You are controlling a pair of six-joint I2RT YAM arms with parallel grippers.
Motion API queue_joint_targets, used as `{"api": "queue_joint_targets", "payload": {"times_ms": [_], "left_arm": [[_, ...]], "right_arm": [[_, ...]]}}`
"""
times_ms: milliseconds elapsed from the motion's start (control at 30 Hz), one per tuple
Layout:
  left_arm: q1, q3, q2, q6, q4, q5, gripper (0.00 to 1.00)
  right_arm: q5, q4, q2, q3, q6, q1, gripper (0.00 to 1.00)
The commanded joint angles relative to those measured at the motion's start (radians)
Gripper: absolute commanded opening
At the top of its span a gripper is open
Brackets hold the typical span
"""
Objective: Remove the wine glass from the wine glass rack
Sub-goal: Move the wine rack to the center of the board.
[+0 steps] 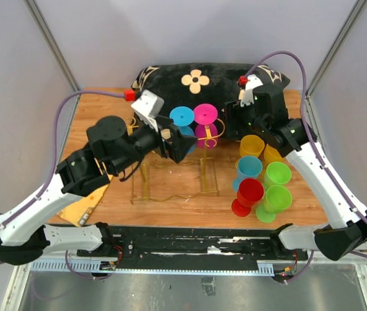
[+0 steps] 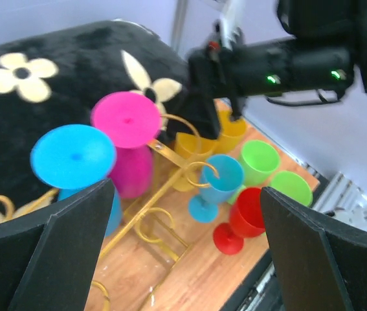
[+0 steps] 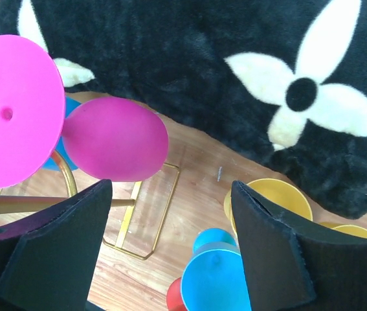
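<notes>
On the desk (image 1: pixel 183 210), before a black cushion (image 1: pixel 170 78), stands the gold wine glass rack (image 1: pixel 145 181). A pink wine glass (image 1: pixel 205 115) and a blue wine glass (image 1: pixel 182 116) hang side by side at its far end. The left fingers (image 2: pixel 60 259) gape wide and empty near the blue one. The right fingers (image 3: pixel 54 259) stand open and empty just beside the pink one.

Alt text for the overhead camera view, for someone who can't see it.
Over a wooden table, the robot's left gripper and right gripper flank a blue wine glass and a pink wine glass held in a gold rack. A cluster of colourful glasses stands right of it; a black cushion lies behind.
</notes>
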Motion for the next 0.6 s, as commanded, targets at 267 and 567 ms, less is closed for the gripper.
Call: {"api": "queue_joint_targets", "payload": {"times_ms": [267, 567], "left_arm": [[0.481, 0.262, 0.142, 0.009, -0.220, 0.339, 1.00], [0.743, 0.236, 0.227, 0.052, -0.265, 0.546, 1.00]], "right_arm": [[0.133, 0.006, 0.056, 0.034, 0.130, 0.191, 0.75], [0.183, 0.020, 0.093, 0.043, 0.181, 0.288, 0.75]]}}
